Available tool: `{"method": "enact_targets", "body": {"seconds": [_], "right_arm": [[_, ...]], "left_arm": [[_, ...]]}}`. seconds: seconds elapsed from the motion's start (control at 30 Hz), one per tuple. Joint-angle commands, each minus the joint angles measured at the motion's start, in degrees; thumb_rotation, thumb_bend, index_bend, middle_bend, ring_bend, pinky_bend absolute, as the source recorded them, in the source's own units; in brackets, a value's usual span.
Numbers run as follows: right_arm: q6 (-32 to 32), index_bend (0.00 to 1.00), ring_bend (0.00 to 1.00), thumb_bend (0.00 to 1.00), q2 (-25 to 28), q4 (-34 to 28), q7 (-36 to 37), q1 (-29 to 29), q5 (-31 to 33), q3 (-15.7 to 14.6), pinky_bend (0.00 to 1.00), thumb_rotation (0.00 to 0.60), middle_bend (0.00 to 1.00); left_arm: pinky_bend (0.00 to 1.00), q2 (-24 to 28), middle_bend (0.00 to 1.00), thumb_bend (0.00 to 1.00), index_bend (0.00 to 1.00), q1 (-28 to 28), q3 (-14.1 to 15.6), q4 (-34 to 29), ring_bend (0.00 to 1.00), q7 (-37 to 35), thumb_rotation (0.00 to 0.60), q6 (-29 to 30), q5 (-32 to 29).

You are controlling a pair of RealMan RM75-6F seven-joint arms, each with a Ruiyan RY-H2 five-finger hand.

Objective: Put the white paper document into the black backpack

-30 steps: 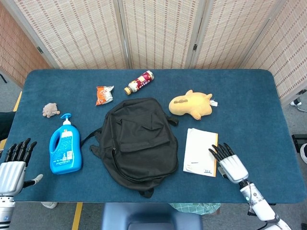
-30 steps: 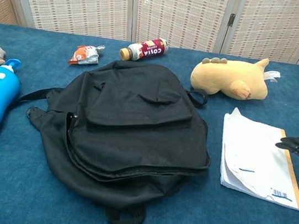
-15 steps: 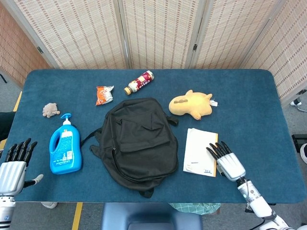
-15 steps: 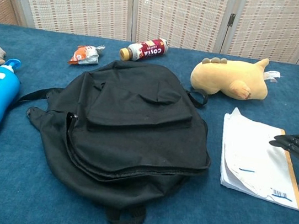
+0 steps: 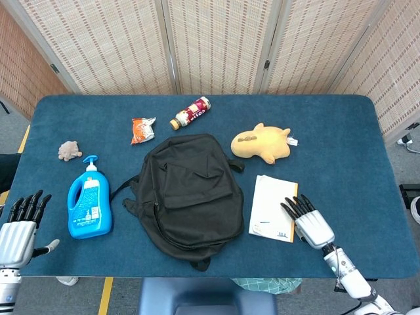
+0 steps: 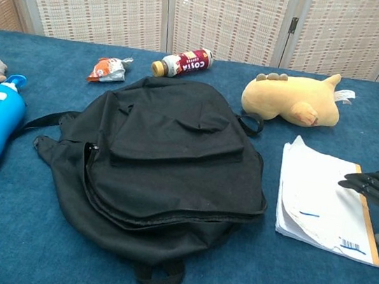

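Head view puts the left hand (image 5: 18,231) nearest, at the front left corner of the table (image 5: 341,131), fingers spread and pointing up, holding nothing; it lies well apart from everything on the cloth. At the front right, the right hand (image 5: 308,220) lies palm down with its dark fingers (image 6: 371,183) spread apart and their tips over the right edge of the paper document (image 5: 273,208); whether they press on the sheets or hover just above cannot be told. The hand grips nothing.

The document is a stack of white sheets with an orange strip along its right side, lying flat on the blue table just to the right of the backpack (image 5: 190,193). In the chest view the paper (image 6: 322,199) and the backpack (image 6: 166,160) are close but do not overlap. The black backpack lies flat in the middle of the table, its main zip open and a strap trailing to the left.

Left of it lies a blue bottle (image 5: 88,199). Further back sits a small grey plush (image 5: 67,151), an orange snack packet (image 5: 142,129), a yellow plush toy (image 5: 261,144) behind the document, and farthest a drink bottle (image 5: 190,113) on its side.
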Motion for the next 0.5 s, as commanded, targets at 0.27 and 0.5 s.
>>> {"method": "enact_targets", "body": {"seconds": [0.27,0.5], "right_arm": [[-2.2,0.02,0.03,0.48,0.0,0.3,-0.3,1.2,0.7,0.1,0.00,0.600,0.06],[-2.1,0.02,0.03,0.48,0.0,0.3,-0.6,2.0,0.6,0.3,0.00,0.600,0.06]], "left_arm": [[0.00,0.0,0.02,0.13,0.03,0.0,0.2,0.2,0.02,-0.4,0.600,-0.3,0.0],[0.00,-0.1,0.02,0.13,0.03,-0.1,0.2,0.2,0.02,-0.4,0.600,-0.2,0.2]]}}
